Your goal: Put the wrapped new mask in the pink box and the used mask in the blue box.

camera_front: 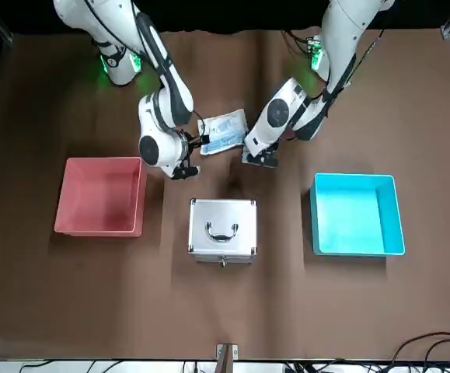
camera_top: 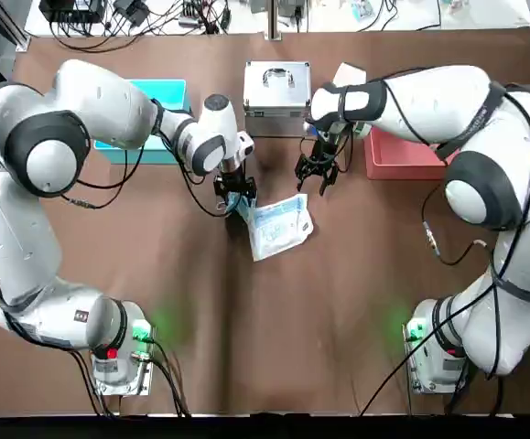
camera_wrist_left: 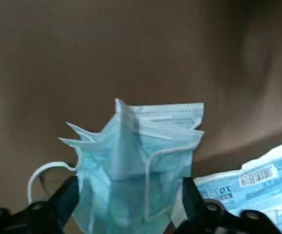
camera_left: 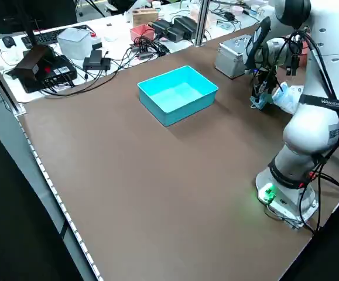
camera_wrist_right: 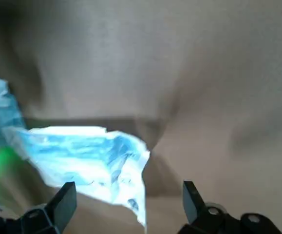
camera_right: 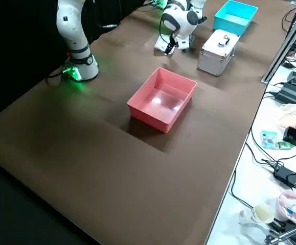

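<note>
Now, just left of the wrapped new mask (camera_top: 283,229), the spread left pincer (camera_wrist_left: 131,186) straddles the used mask (camera_wrist_left: 126,170); the right pincer (camera_wrist_right: 129,187), also spread, hangs beyond.

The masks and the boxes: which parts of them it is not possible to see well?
- Used mask: mostly covered in the top view by the left gripper; in the left wrist view the bottom edge cuts it off.
- Wrapped mask: print blurred, right wrist view.
- Blue box, top view: partly behind the left arm.
- Pink box, top view: partly behind the right arm.
</note>
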{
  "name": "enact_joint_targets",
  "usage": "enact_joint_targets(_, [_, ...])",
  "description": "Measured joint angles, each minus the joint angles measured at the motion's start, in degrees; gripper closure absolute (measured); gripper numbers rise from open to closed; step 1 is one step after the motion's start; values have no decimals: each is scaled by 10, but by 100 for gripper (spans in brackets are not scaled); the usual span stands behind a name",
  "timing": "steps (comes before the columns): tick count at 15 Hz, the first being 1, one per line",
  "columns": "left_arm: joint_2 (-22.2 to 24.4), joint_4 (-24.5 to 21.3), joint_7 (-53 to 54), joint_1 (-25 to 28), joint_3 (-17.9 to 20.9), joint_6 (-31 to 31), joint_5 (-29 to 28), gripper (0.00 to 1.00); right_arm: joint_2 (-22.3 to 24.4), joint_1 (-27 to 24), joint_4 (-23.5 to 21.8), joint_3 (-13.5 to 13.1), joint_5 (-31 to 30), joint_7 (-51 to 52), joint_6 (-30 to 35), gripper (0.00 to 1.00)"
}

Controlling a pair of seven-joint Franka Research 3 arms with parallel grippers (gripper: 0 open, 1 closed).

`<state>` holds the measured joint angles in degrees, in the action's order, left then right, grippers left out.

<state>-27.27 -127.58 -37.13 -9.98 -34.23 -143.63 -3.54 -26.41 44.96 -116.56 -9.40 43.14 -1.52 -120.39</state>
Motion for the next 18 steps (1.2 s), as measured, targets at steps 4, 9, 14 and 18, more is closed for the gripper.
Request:
enact_joint_targets(4, [0, 2, -14, -6, 0, 0, -1, 41, -27, 10, -1, 0, 32, 0, -4, 4])
enact_joint_targets(9, [0, 7, -54, -6, 1, 0, -1, 93, -36, 22, -1, 5, 61, 0, -3, 7])
enact_joint_targets(14, [0, 30, -75, -4, 1, 34, -2, 94, -40, 23, -1, 15, 63, 0, 0, 11])
enact_joint_targets(18, [17, 80, -78, 2, 1, 113, -8, 94, -59, 23, -1, 25, 64, 0, 3, 20])
